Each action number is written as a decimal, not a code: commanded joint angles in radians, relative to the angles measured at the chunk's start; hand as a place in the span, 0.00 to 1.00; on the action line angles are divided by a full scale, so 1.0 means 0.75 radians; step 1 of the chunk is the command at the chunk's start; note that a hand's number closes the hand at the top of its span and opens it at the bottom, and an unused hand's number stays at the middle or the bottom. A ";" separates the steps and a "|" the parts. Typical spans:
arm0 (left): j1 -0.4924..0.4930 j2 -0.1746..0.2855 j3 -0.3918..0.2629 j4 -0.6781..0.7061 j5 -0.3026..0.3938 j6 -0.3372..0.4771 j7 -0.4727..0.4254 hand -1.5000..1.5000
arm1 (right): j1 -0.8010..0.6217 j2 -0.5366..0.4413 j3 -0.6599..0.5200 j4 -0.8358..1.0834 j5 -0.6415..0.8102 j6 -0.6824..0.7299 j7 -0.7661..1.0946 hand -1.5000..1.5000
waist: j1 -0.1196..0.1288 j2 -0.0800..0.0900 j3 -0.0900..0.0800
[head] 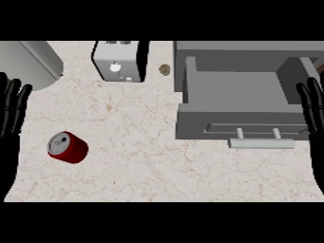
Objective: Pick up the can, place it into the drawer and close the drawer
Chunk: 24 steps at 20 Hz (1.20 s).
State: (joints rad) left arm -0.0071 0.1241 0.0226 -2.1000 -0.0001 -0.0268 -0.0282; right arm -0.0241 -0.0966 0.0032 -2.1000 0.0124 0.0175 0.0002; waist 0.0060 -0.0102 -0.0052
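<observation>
A red can with a silver top stands upright on the marble counter at the lower left. To its right stands a grey drawer, pulled open, its inside bare and its front panel with a handle facing me. My left hand rests open at the left edge, fingers up, a little left of the can and apart from it. At the right edge my right hand rests open, fingers up, beside the drawer's right wall.
A white toaster stands at the back centre. A small brown object lies between the toaster and the drawer. A grey curved appliance fills the back left corner.
</observation>
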 commanded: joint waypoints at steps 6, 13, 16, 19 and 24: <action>0.008 0.037 0.069 -0.070 0.182 -0.134 0.027 0.00 | -0.024 0.031 -0.015 -0.061 0.062 -0.063 0.052 0.00 | -0.007 0.012 0.007; 0.189 -0.034 -0.057 -0.078 -0.028 0.046 0.456 0.00 | 0.169 0.030 -0.070 0.053 0.006 -0.053 0.224 0.00 | -0.008 0.013 0.008; 0.176 0.011 0.004 -0.111 0.026 -0.002 0.522 0.00 | 0.249 0.026 -0.054 -0.046 0.014 -0.036 0.274 0.00 | -0.011 0.012 0.007; 0.186 -0.012 0.005 -0.138 -0.004 -0.001 0.521 0.00 | 0.296 0.034 -0.076 -0.063 -0.020 0.000 0.228 0.00 | -0.010 0.012 0.007; 0.215 -0.040 0.069 -0.144 0.074 0.007 0.549 0.00 | 0.356 0.046 -0.042 -0.141 0.004 0.013 0.273 0.00 | -0.010 0.012 0.007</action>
State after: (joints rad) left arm 0.1332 0.1151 0.0671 -2.1952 0.0478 -0.0279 0.3678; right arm 0.1921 -0.0680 -0.0503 -2.1175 0.0067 0.0188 0.1545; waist -0.0011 -0.0008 0.0003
